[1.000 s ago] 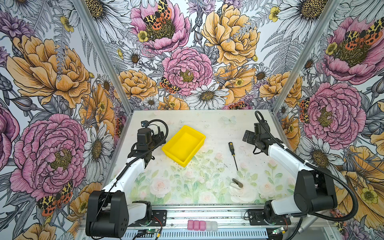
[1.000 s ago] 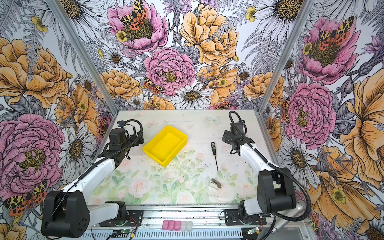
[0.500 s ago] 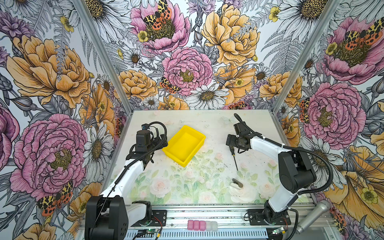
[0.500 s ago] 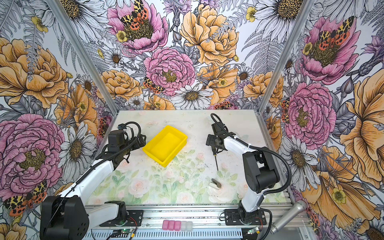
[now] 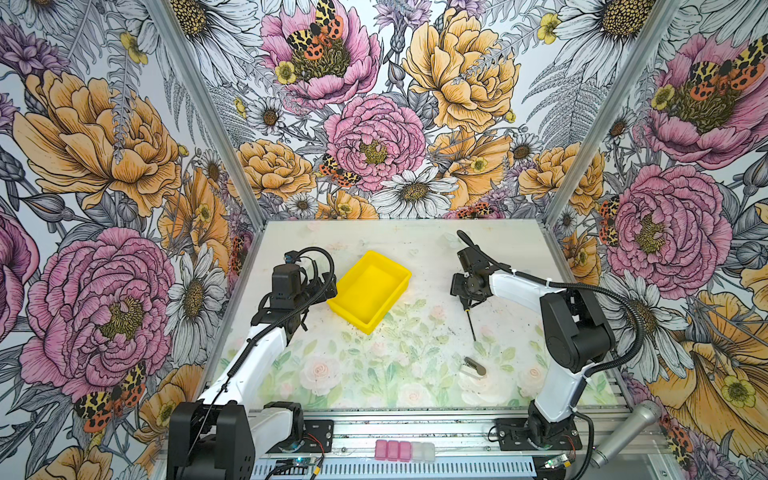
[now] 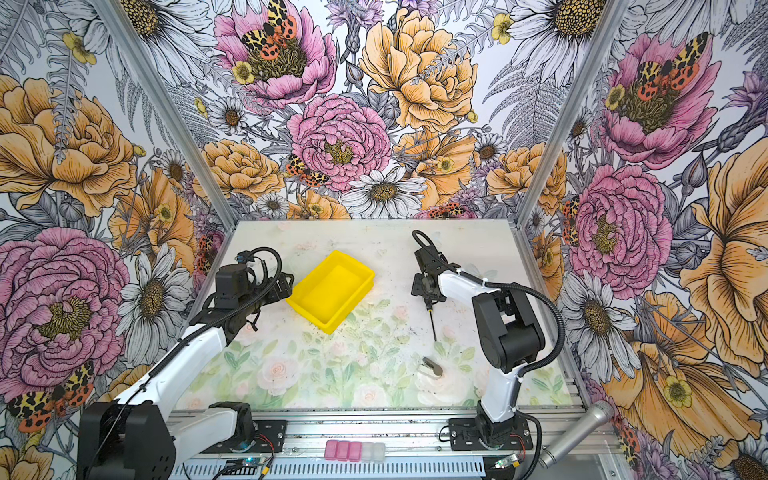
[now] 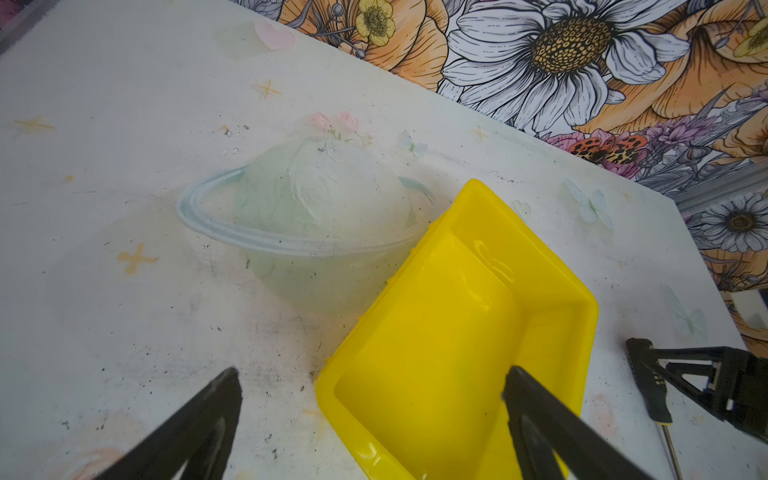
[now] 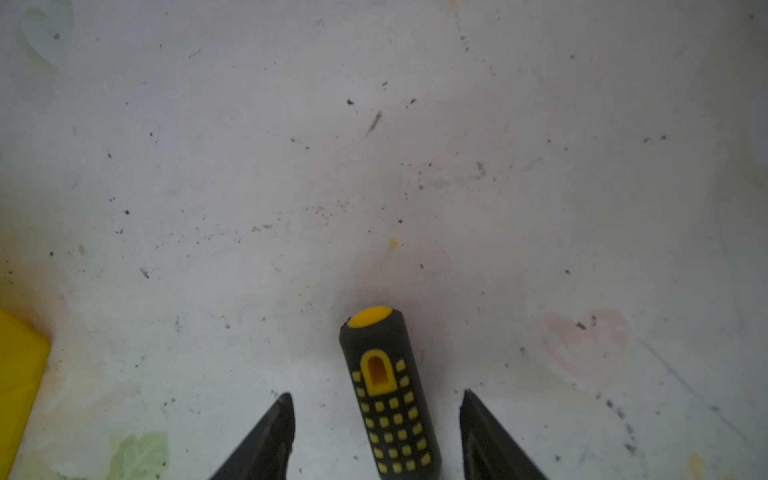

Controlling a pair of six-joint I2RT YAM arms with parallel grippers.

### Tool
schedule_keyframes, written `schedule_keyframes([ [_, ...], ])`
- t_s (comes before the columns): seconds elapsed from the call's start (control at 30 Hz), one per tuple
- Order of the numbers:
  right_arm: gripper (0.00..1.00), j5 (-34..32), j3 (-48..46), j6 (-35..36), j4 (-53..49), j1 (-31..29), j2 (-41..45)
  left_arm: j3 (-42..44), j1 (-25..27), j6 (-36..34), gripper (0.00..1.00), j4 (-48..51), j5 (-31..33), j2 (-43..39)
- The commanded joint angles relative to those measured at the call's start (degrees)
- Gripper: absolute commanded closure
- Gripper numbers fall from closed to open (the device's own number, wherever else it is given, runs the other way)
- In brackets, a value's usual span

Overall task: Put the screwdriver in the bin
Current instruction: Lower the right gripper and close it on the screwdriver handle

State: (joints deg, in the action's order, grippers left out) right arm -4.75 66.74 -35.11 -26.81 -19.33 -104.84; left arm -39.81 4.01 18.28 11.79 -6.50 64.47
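The right gripper [image 8: 376, 419] straddles the handle of the screwdriver [image 8: 388, 399] on the table, jaws apart with gaps either side, bin [image 5: 370, 291] well off to its side; closing off-centre could roll the round handle out.

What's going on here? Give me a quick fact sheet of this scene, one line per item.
screwdriver: lies flat on the table, black handle with yellow dots
right gripper: open, fingers either side of the handle, gaps showing on both sides
bin: yellow, empty, left of the screwdriver
left gripper: open, over the bin's corner
small grey object: nearer the front edge
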Motion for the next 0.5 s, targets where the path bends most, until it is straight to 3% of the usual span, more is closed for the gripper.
schedule_keyframes([
  [0.0,0.4,-1.81,1.11,0.41,-0.68,-0.59,-1.92,1.12,0.44,0.52,0.01,-0.6,-1.19,-1.53],
  [0.47,0.68,-3.3,0.98,2.2,-0.57,-0.74,-4.27,1.67,1.06,0.54,0.01,0.25,0.07,-3.19],
])
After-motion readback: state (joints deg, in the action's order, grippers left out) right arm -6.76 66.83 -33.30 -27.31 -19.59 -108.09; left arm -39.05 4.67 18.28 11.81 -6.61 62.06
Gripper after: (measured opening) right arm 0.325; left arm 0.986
